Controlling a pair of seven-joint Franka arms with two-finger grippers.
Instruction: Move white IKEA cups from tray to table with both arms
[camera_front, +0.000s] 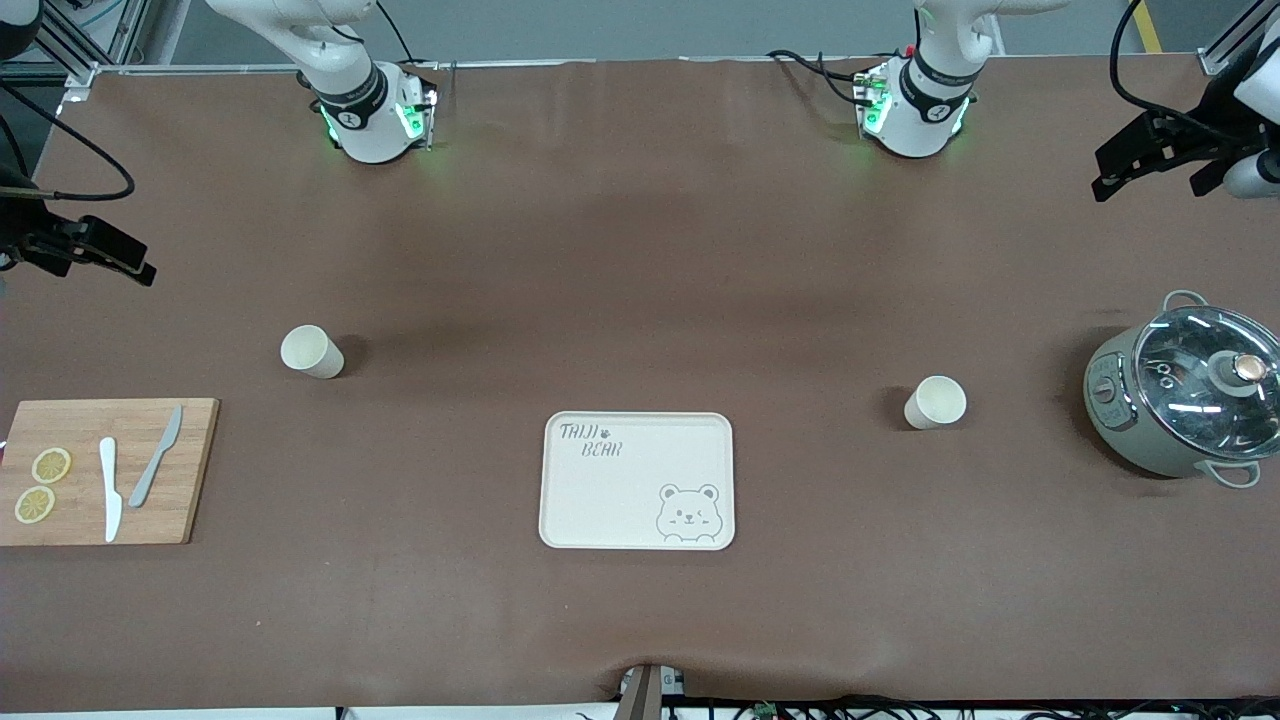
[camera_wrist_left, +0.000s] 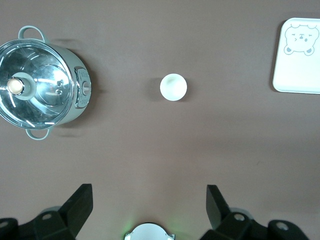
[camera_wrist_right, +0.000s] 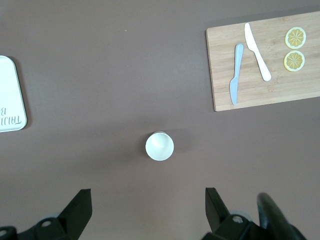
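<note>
Two white IKEA cups stand upright on the brown table. One cup (camera_front: 312, 351) is toward the right arm's end and also shows in the right wrist view (camera_wrist_right: 159, 146). The other cup (camera_front: 935, 402) is toward the left arm's end and also shows in the left wrist view (camera_wrist_left: 173, 87). Both are a little farther from the front camera than the cream bear-print tray (camera_front: 637, 440). My left gripper (camera_front: 1102, 186) hangs high over the table at its end, open and empty (camera_wrist_left: 149, 192). My right gripper (camera_front: 146, 272) hangs high at its end, open and empty (camera_wrist_right: 148, 196).
A bamboo cutting board (camera_front: 190, 470) with two lemon slices and two knives lies at the right arm's end. A grey pot with a glass lid (camera_front: 1190, 395) stands at the left arm's end. The tray's edge shows in both wrist views (camera_wrist_left: 300, 75) (camera_wrist_right: 7, 100).
</note>
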